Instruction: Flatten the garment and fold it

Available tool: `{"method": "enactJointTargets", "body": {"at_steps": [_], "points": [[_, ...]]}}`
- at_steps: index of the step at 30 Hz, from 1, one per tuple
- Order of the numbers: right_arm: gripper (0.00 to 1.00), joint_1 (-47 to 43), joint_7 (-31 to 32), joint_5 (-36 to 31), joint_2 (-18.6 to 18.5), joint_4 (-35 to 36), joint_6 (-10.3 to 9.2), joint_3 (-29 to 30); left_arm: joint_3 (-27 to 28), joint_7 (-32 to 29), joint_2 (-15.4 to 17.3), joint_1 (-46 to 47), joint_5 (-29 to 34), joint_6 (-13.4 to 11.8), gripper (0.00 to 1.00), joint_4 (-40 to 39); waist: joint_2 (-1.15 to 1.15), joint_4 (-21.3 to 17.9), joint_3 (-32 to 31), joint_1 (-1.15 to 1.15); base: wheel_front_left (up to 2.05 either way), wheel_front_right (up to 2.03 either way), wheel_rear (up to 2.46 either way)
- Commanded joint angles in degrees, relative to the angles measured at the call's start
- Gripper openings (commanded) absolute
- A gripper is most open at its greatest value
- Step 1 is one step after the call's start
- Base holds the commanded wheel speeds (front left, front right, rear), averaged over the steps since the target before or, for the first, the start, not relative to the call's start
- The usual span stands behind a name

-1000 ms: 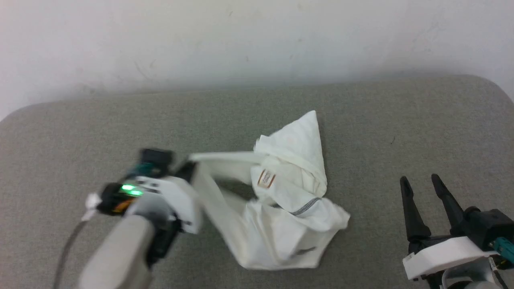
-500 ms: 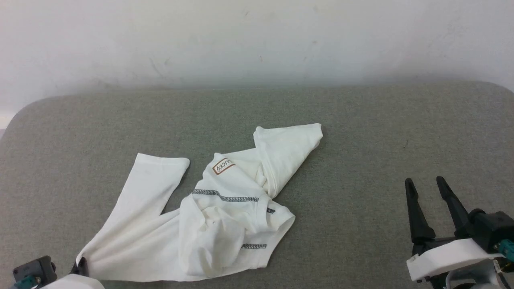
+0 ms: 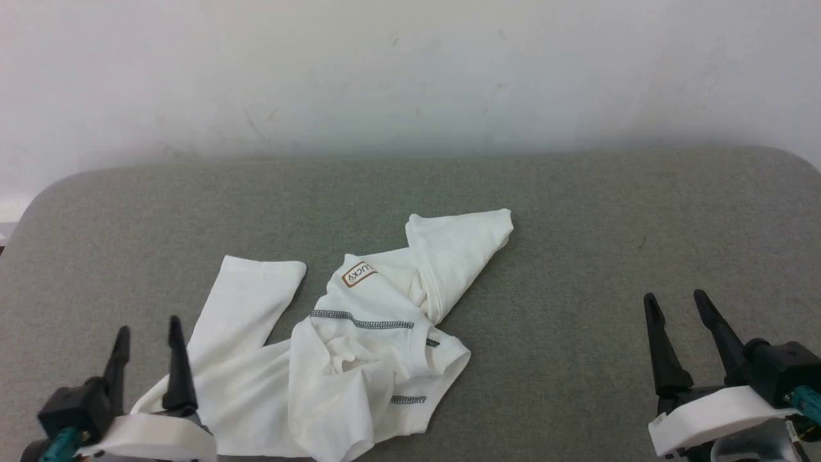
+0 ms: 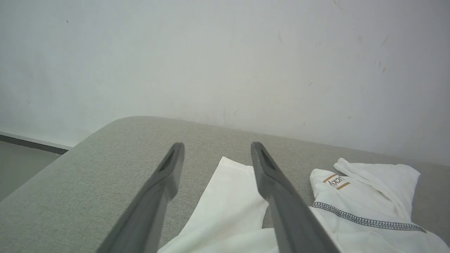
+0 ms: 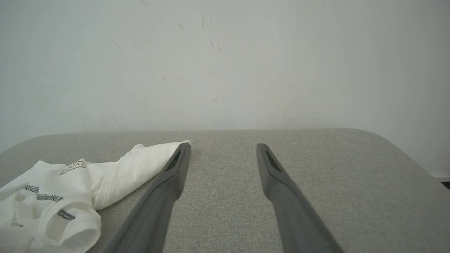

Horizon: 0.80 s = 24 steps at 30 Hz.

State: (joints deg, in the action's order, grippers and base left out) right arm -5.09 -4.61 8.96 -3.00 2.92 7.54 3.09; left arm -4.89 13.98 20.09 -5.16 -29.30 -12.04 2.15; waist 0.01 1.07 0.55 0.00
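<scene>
The garment [image 3: 359,340] is a white shirt with dark grey stitched seams and a brown-bordered label [image 3: 358,274], lying crumpled in the middle of the grey table [image 3: 577,212]. One sleeve stretches toward the front left and a pointed fold reaches back right. My left gripper [image 3: 147,327] stands open at the front left, its fingers by the sleeve's near end, with nothing between them. In the left wrist view the garment [image 4: 351,207] lies right of my open left gripper [image 4: 216,147]. My right gripper [image 3: 673,298] is open at the front right, apart from the cloth. From the right wrist, the garment [image 5: 88,186] lies left of my open right gripper [image 5: 223,146].
A pale scuffed wall [image 3: 410,70] rises behind the table's far edge. The table has rounded corners at the far left and far right. Bare grey surface lies to the right of the garment and behind it. A strip of floor [image 4: 21,158] shows past the table's left edge.
My left gripper pulled the garment's sleeve out to the front left, let go and now stands open beside it. The shirt lies more spread out. The camera has shifted slightly.
</scene>
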Motion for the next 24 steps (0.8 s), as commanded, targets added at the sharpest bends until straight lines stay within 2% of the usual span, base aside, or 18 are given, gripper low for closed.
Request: {"method": "enactJointTargets", "body": {"at_steps": [1, 8, 15, 19, 21, 24], "points": [[1.0, -0.6, 0.2, -0.6, 0.1, 0.4, -0.05, -0.2, -0.8, 0.5, 0.0, 0.9, 1.6, 0.8, 1.0, -0.8, -0.01, -0.1, -0.5, 0.0, 0.0, 0.0, 0.0], [1.0, -1.2, 1.3, -1.2, 0.1, 0.6, -0.05, -0.4, -5.7, 0.9, -3.3, 0.3, 5.5, 2.9, 1.0, -2.1, -0.01, 0.3, -1.3, 0.0, 0.0, 0.0, 0.0], [1.0, -0.1, 2.2, -0.5, 0.1, -1.2, -0.05, -0.5, -5.8, 1.0, -6.3, -0.6, 7.0, 3.0, 1.0, -1.8, -0.01, 1.2, -0.6, 0.0, 0.0, 0.0, 0.0], [1.0, 5.7, 3.8, -0.5, 0.1, -7.4, -0.05, -1.2, -4.9, 1.0, -8.0, 0.9, 7.7, 4.0, 1.0, -2.8, -0.01, 2.2, 2.1, 0.0, 0.0, 0.0, 0.0], [1.0, 9.9, 6.2, -2.4, 0.1, -12.4, -0.05, -1.8, -4.7, 1.0, -8.7, 2.4, 8.4, 5.0, 1.0, -3.2, -0.01, 3.2, 4.1, 0.0, 0.0, 0.0, 0.0], [1.0, 17.3, 8.4, -1.6, 0.1, -19.9, -0.05, -3.9, -4.5, 1.0, -9.9, 5.0, 9.6, 6.3, 1.0, -3.3, -0.01, 5.1, 7.0, 0.0, 0.0, 0.0, 0.0]]}}
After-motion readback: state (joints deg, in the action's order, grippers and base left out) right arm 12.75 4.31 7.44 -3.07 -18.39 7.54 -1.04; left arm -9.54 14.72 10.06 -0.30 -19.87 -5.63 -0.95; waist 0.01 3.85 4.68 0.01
